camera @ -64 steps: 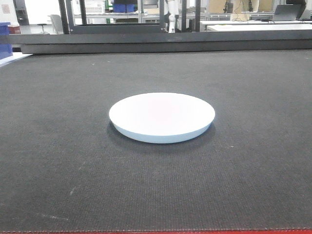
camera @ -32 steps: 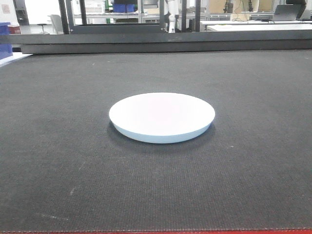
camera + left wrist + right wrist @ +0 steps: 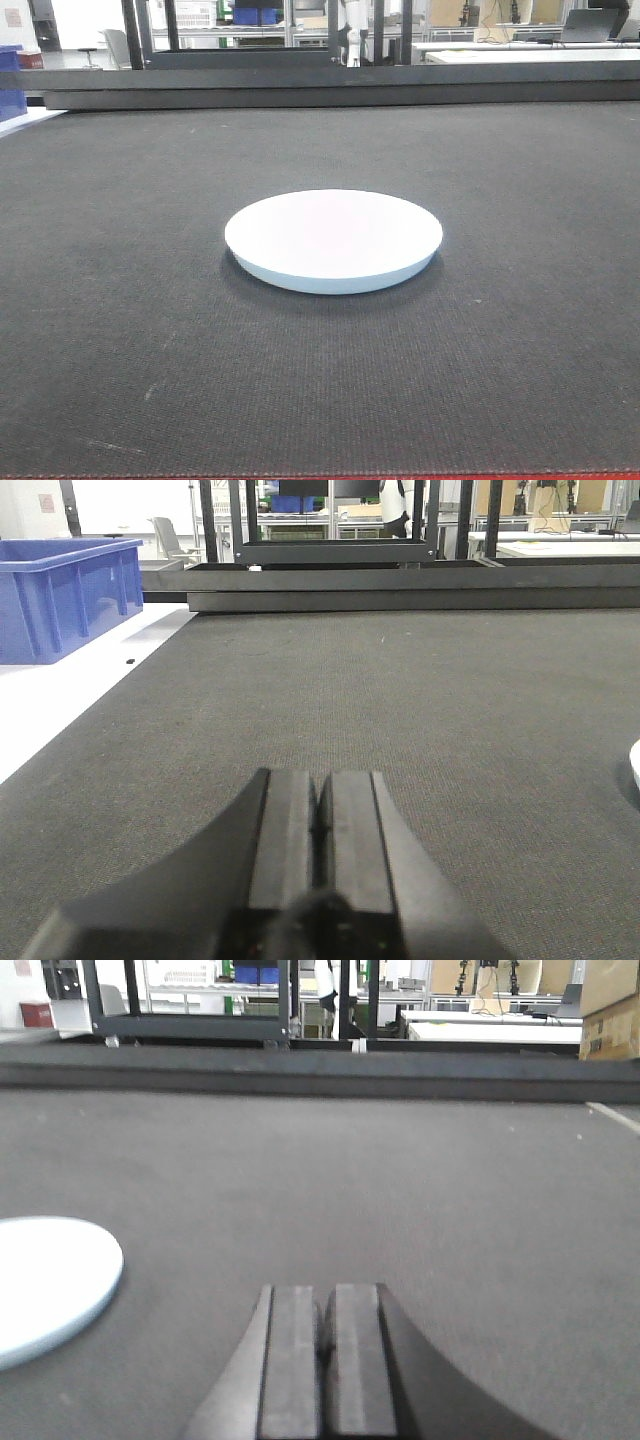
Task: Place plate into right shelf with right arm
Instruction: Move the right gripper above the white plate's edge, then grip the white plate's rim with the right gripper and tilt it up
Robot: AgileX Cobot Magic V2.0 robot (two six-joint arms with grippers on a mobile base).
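Observation:
The plain white round plate [image 3: 333, 238] lies flat on the dark grey mat [image 3: 120, 300], in the middle of the front view. Its edge shows at the left of the right wrist view [image 3: 45, 1280] and as a sliver at the right edge of the left wrist view [image 3: 635, 765]. My right gripper [image 3: 325, 1305] is shut and empty, low over the mat to the right of the plate. My left gripper [image 3: 320, 790] is shut and empty, to the left of the plate. The right shelf is out of view.
A blue plastic bin [image 3: 60, 595] stands on a white surface [image 3: 60, 710] beyond the mat's left edge. A low dark frame [image 3: 340, 85] runs along the mat's far edge. Benches and racks stand in the background. A red edge [image 3: 320, 476] lines the mat's front.
The front view has shifted very slightly, so the plate sits a touch further right in the frame. Nothing else has visibly moved.

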